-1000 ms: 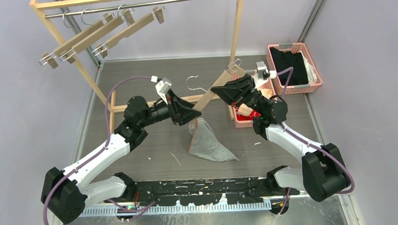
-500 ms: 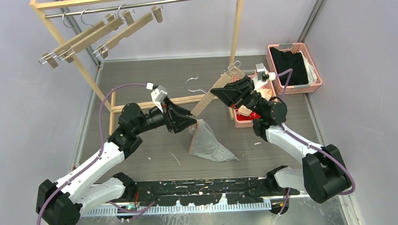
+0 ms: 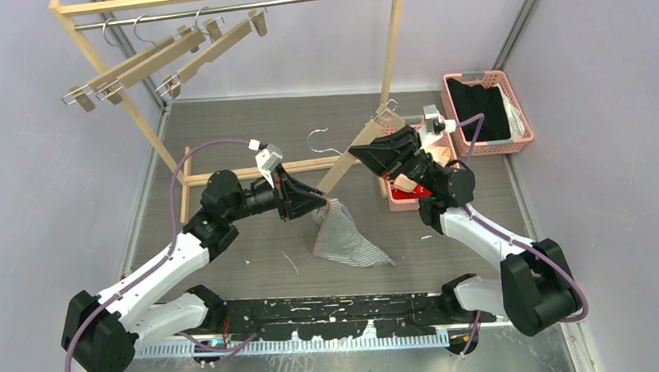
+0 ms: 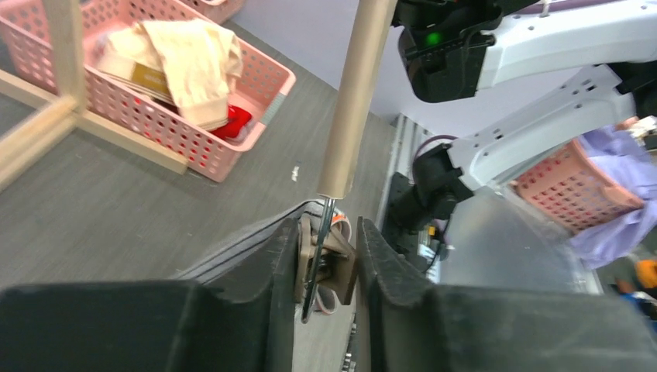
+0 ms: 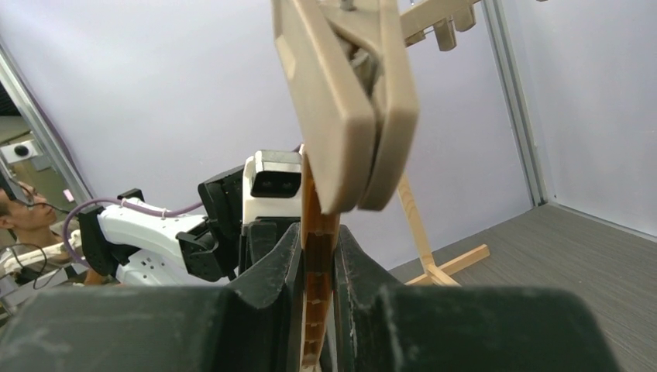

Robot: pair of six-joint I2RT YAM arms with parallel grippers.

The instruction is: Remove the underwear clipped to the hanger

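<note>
1. Striped underwear (image 3: 344, 235): its top corner is bunched at the lower clip (image 4: 329, 267) of the hanger (image 3: 336, 171), right at the tips of the left tool (image 3: 313, 203). The rest trails down and away from that tool onto the desk (image 3: 250, 139).
2. Change over the last second: the left tool shifted slightly down at that clip, and is still moving slowly. The right tool (image 3: 355, 154) hasn't shifted.
3. Left tool: fingers (image 4: 283, 263) straddle the clip and are still closing, so we read it as not yet clenched on the clip.
4. Right tool: grasping the hanger bar and holding it tilted. The upper clip (image 5: 349, 101) above its fingers is empty.
5. Meaning: approach is done and the squeeze looks underway. We can't tell whether the clip has let go, since fabric is still at the tips.
6. We judge this is the last piece. The red pair (image 4: 232, 120) and beige pair (image 4: 194, 58) already sit in the pink basket (image 4: 139, 116), beyond the left tool.
7. Next need: keep the bar steady while the cloth slips free. The risk is the clip twisting out from between the fingers.
</note>
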